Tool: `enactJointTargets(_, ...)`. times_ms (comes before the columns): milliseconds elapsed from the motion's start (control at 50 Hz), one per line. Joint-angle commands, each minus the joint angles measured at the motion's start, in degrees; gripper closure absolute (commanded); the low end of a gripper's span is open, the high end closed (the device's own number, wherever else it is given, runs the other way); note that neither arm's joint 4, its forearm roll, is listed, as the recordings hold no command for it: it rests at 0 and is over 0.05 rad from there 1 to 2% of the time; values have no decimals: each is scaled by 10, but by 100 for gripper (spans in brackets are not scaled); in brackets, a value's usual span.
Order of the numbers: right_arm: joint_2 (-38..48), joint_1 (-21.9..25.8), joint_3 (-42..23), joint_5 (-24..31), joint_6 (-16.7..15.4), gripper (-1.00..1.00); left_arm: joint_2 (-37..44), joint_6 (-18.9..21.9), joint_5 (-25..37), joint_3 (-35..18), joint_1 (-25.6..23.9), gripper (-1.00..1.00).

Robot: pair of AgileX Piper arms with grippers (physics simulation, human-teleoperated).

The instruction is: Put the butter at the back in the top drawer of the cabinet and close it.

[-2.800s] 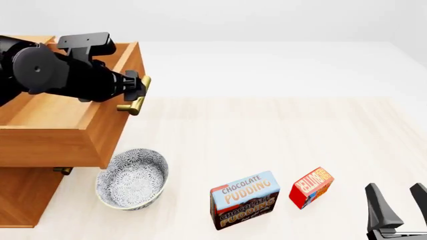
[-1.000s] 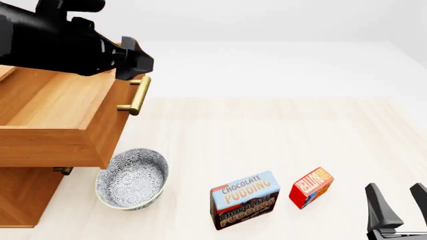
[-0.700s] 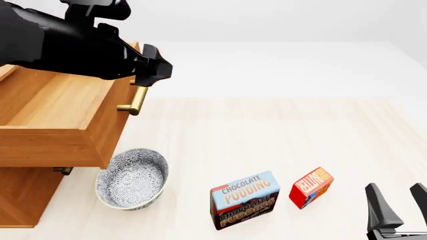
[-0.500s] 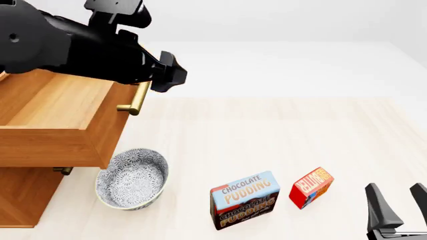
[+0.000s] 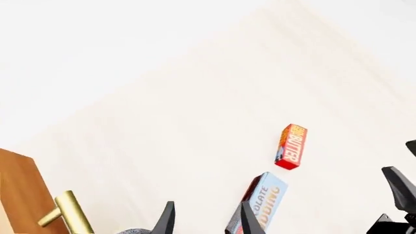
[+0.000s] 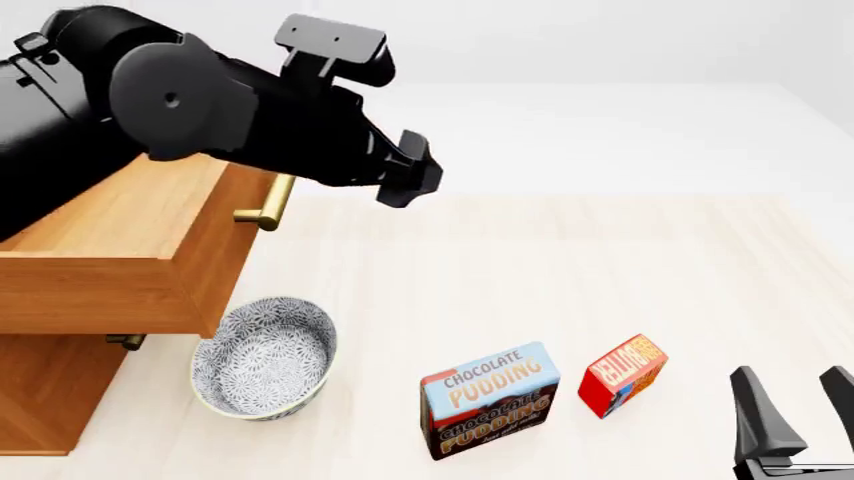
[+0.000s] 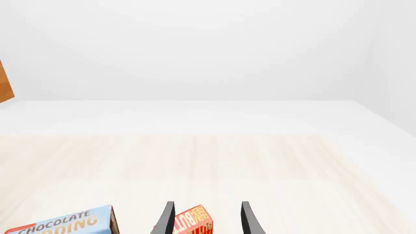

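Nearest, at five o'clock, the right gripper (image 6: 798,408) waits, jaws apart and empty. The small red rectangular butter box (image 6: 622,374) stands on the pale wooden counter (image 6: 561,260), just beside the blue-and-brown Chocolate Pudding box (image 6: 490,399), so a loose reach could knock or grab the wrong carton. At ten o'clock the left gripper (image 6: 412,177), jaws slightly apart and empty, hangs near the light brown wooden top drawer (image 6: 120,225), which stands open, and could bump its brass bar handle (image 6: 271,203).

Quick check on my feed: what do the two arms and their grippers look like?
Both are all black. The left arm is thick and rounded, with a round joint cap and a boxy camera block on top. The left gripper and right gripper each have two thin, flat, pointed fingers. No cables or markings show.
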Motion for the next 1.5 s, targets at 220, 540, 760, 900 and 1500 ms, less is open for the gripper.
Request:
enactJointTargets(220,0,0,0,0,0,-100,61,-4,-17,-28,-51,-100)
enactJointTargets(540,0,0,0,0,0,-100,111,-9,-28,-54,-84,-100)
enactJointTargets(760,0,0,0,0,0,-100,137,-16,-33,-64,-105,-100)
enactJointTargets(900,0,0,0,0,0,-100,150,-18,-37,-66,-116,-100)
enactJointTargets(1500,0,0,0,0,0,-100,194,-42,-56,-60,-150,-100)
